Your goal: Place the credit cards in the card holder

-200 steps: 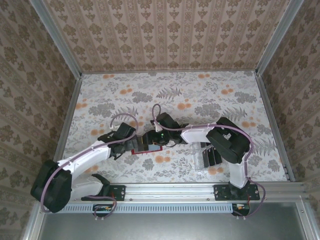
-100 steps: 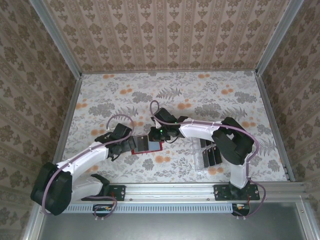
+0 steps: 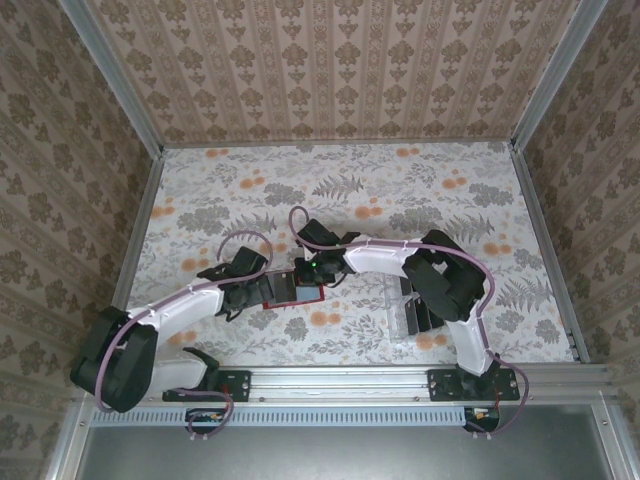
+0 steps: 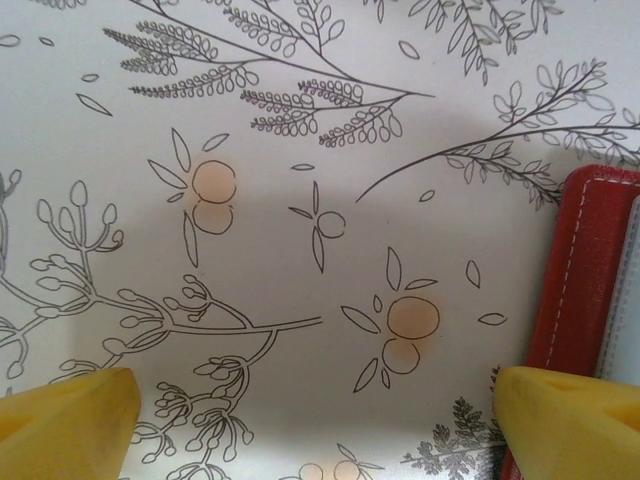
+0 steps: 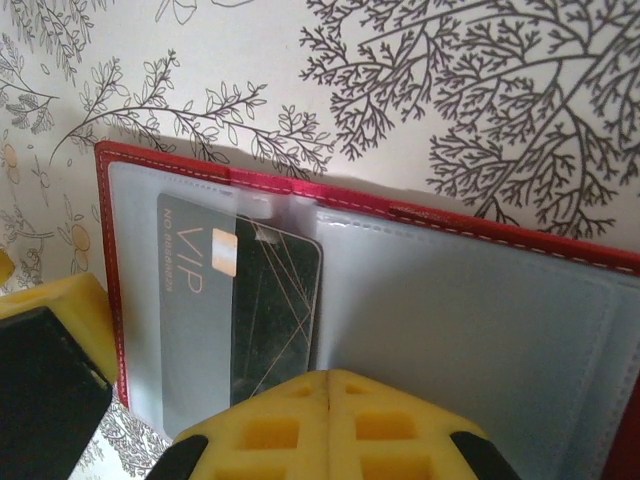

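The red card holder (image 5: 480, 320) lies open on the table, its clear pockets facing up. One black credit card (image 5: 275, 300) marked VIP sits partly inside the left pocket. My right gripper (image 5: 330, 382) is shut with nothing between its fingers, its tips at the card's near edge. My left gripper (image 4: 320, 420) is open, and its right fingertip (image 4: 570, 415) rests at the holder's red edge (image 4: 580, 270). From above, the holder (image 3: 293, 292) lies between the left gripper (image 3: 245, 282) and the right gripper (image 3: 305, 270). More black credit cards (image 3: 427, 310) stand in a clear tray.
The clear slotted tray (image 3: 400, 318) stands right of the holder, under the right arm's forearm. The table carries a floral cloth (image 3: 400, 190) and is walled on three sides. A metal rail (image 3: 330, 380) with the arm bases runs along the near edge.
My right gripper has closed its fingers and shifted a little left over the holder. The left arm has hardly moved.
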Motion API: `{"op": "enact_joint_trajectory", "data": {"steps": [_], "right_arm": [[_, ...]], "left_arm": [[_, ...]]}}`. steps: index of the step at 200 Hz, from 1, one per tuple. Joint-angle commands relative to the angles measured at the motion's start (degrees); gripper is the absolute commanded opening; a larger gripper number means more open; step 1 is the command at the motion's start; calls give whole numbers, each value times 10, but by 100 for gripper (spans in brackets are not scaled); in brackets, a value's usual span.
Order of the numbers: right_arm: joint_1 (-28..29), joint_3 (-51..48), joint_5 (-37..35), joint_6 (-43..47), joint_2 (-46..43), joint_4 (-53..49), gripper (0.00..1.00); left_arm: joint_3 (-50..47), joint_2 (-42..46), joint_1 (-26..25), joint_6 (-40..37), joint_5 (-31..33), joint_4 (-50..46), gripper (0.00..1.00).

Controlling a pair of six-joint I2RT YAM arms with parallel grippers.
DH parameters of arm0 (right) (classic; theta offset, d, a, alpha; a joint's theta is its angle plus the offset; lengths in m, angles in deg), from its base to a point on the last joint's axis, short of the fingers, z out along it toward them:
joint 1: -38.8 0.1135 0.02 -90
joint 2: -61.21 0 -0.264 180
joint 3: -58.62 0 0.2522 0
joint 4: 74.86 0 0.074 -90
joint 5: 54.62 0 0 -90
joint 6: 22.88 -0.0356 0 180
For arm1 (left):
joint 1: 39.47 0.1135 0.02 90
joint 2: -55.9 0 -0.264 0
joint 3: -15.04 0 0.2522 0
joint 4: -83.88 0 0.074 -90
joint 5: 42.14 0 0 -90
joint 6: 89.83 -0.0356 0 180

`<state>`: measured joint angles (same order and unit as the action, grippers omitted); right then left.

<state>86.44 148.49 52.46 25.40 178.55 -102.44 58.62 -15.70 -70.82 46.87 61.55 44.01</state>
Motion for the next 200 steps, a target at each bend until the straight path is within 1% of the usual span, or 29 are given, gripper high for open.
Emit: {"op": "enact_joint_trajectory", "data": {"steps": [1,65,98,116,125,131,136,149,155,164,200], "right_arm": [[9,23,0,8,17,-18,6],[23,55,12,2,37,-20,6],[29,74,15,1,53,-25,5],[28,67,8,2,47,-27,6],[25,58,2,3,38,-25,7],[22,51,1,2,32,-22,10],[20,44,0,1,27,-19,14],[14,23,-6,-2,11,-11,28],[11,13,-9,-3,4,-8,31],[7,-2,-11,-4,-5,-3,34],[-7,-57,-15,-12,-32,22,34]], "left_arm": [[-11,-10,5,-4,-10,11,100],[-20,-14,5,-3,-21,26,100],[-18,-2,4,-4,-21,22,100],[-11,12,5,-4,-19,9,100],[-7,20,5,-4,-18,1,100],[-3,24,5,-6,-15,-5,100],[-1,29,5,-6,-13,-11,100],[5,38,7,-7,-9,-20,100],[8,43,8,-7,-8,-26,100],[11,47,12,-8,-7,-32,100],[16,51,23,-11,-9,-39,100]]}}
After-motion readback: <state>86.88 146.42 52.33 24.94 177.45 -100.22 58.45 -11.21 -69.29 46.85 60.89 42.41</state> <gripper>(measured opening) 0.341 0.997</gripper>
